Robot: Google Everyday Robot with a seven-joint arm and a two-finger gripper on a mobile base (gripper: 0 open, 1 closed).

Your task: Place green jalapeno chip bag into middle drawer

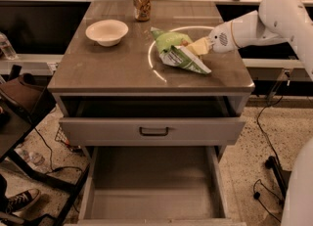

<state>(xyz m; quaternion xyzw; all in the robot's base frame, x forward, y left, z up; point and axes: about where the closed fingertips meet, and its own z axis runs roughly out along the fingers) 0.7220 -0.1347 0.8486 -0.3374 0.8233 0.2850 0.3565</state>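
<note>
Bag: bag (172, 50) lies right of centre on the desk (107, 68), one end tilted up.
Gripper: gripper (197, 47) reaches in over the right edge, fingers clamped on the bag, probably to lift it.
Middle drawer: middle drawer (151, 191) stands pulled out below the front edge, ready for the bag.

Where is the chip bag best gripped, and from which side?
Grip the bag at its bunched right edge, coming from the view's right, where the gripper is: there the foil seems to rise off the tabletop, giving something to pinch.
</note>
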